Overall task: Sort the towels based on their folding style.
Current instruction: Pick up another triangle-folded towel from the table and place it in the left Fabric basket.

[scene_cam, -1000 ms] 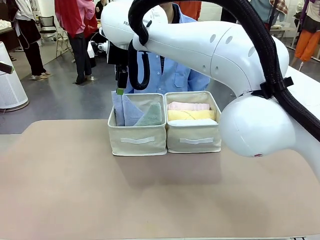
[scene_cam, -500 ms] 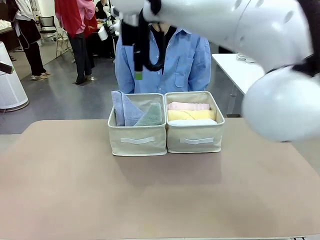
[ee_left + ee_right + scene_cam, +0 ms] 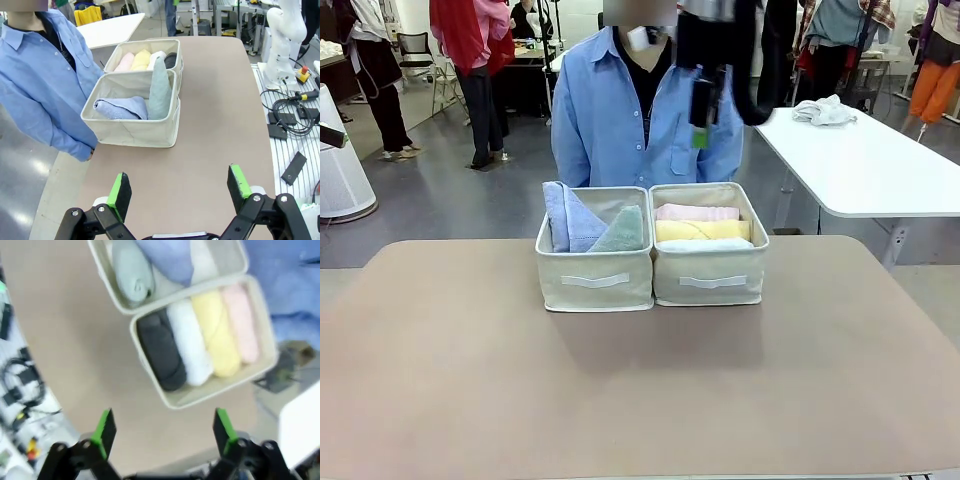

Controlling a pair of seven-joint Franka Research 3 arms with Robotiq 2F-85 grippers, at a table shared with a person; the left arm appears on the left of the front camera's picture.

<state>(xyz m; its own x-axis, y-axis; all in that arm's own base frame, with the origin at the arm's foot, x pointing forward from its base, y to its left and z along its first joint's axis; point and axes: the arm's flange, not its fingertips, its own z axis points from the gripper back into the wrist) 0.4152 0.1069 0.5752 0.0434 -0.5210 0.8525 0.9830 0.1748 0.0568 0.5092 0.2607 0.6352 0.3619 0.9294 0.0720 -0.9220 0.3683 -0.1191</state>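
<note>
Your sort looks finished: under the right gripper (image 3: 162, 432), jaws spread and empty, the four rolled towels (image 3: 200, 337) fill one bin (image 3: 200, 392); the two cone folds (image 3: 145, 97) sit ahead of the left gripper (image 3: 179, 190), equally spread. Pull both arms clear without brushing the bins.

No legible text, label or number anywhere

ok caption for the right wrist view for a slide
Open right gripper above two beige bins: four rolled towels in one, two cone-folded towels in the other.
</note>
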